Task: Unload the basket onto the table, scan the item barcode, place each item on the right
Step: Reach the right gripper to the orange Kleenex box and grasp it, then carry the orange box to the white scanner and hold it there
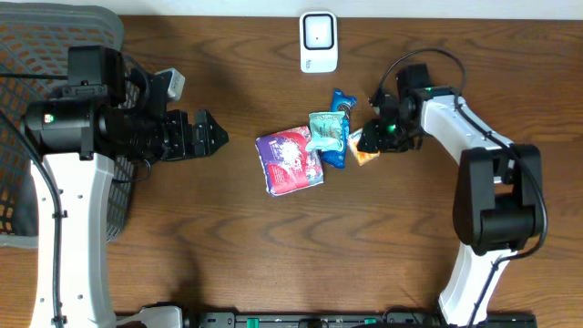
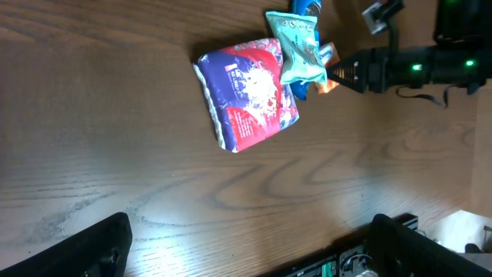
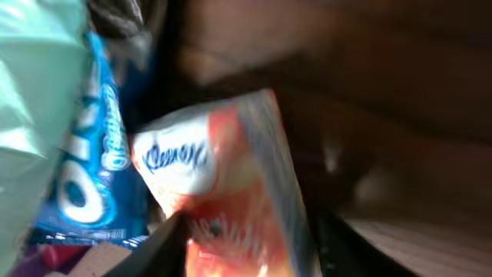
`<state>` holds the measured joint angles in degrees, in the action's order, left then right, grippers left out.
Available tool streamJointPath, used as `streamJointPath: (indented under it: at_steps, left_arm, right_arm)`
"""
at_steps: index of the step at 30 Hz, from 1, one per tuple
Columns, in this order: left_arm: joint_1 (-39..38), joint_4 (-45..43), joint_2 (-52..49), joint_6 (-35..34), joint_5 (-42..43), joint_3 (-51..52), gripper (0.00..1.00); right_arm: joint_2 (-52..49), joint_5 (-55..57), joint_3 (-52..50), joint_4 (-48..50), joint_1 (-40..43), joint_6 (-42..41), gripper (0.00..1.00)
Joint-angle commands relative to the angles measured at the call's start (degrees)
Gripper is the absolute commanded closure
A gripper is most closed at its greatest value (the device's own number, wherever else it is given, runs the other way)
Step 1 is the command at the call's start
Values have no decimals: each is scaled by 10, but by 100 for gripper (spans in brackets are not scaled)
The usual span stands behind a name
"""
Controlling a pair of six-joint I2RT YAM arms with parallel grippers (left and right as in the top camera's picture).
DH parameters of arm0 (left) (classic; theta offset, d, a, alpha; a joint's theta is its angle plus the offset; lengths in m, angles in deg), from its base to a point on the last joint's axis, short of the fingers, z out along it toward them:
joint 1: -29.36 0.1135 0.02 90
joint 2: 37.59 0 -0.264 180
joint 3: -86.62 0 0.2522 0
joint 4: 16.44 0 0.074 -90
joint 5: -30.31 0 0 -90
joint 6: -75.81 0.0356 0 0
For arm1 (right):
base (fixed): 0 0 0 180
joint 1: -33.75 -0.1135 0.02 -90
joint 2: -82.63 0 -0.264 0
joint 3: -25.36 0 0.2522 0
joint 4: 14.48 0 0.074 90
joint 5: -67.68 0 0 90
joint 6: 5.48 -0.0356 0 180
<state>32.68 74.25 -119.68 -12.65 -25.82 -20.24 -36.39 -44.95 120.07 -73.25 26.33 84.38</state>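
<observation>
No scan yet and no lift, so early days by the look of things. At the far left, a dark mesh basket, and just beside it a wide-open, empty left claw, well apart from the goods. In the middle, a small heap flat on the bench: a purple-and-red packet, a pale green packet overlapping its right edge, and a blue biscuit packet partly under that. Beyond the heap, at the far edge, a white scanner with nothing held up to it. At the heap's right side, an orange-and-white tissue packet, set between the fingers of the right claw. Cannot tell whether pinched tight or merely straddled. Left to do, as judged: secure the grip, lift, turn the barcode toward the scanner. No barcode visible anywhere. Underneath, dark brown wood grain with a soft glare. Of the room, only a pale strip along the far edge.
</observation>
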Motion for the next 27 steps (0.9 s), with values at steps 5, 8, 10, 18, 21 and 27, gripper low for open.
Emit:
streamJointPath:
  at_steps: [5, 8, 10, 18, 21, 27]
  left_arm:
    - [-1, 2, -2, 6, -5, 3, 2]
    - [-1, 2, -2, 6, -5, 3, 2]
    - [-1, 2, -2, 6, -5, 3, 2]
    - [-1, 2, -2, 6, -5, 3, 2]
    - [-1, 2, -2, 6, -5, 3, 2]
    - [-1, 2, -2, 6, -5, 3, 2]
  right_arm:
    - [0, -43, 4, -15, -2, 8, 81]
    - [0, -70, 6, -22, -1, -6, 99]
    - [2, -89, 10, -29, 3, -19, 99]
    - [6, -302, 65, -88, 49, -26, 99]
    - [6, -353, 87, -100, 64, -46, 99]
    - [7, -137, 169, -111, 56, -131, 99]
